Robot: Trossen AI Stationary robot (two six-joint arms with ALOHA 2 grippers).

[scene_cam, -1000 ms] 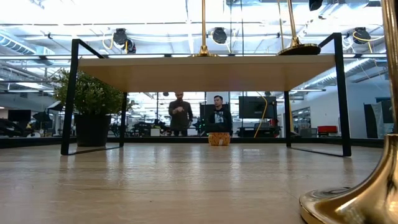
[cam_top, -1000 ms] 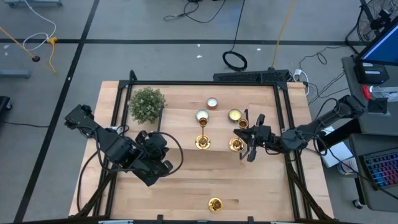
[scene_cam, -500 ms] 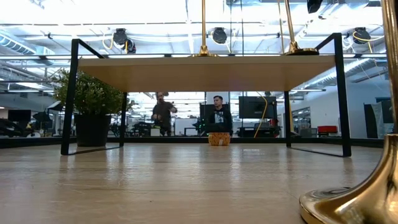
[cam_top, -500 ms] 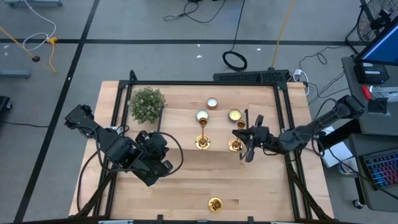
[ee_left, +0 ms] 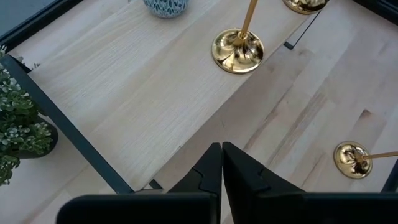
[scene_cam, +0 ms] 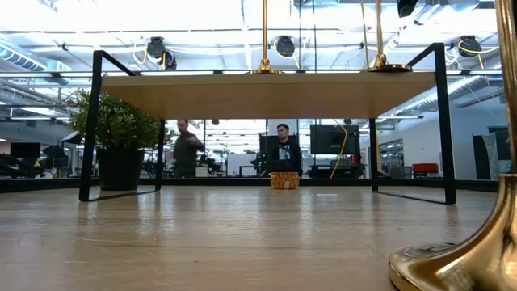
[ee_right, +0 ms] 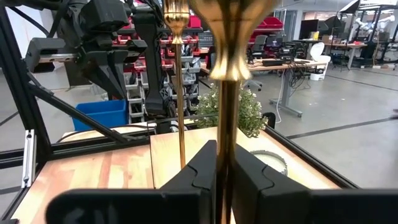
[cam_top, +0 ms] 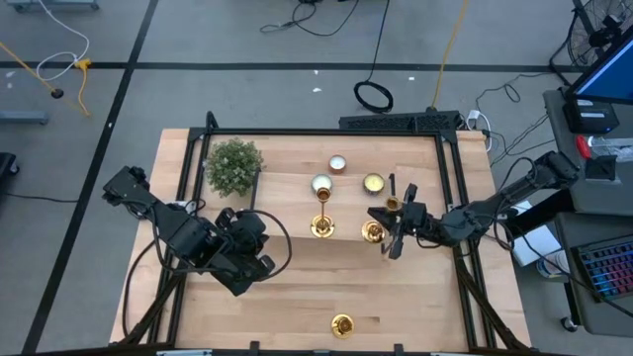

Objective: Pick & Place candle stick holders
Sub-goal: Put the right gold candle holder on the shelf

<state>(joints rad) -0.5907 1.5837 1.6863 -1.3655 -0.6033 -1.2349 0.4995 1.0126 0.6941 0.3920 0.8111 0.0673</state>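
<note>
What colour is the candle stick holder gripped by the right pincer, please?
Shiny gold candle stick holder, seen best in the right wrist view.

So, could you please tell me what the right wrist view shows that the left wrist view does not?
Only the right wrist view: the right tool shut on a candle stick holder, its stem between the fingers. Only the left wrist view: the shut, empty left tool and a third holder standing on the table. Both: the standing holder on the raised shelf, and the green plant.
</note>
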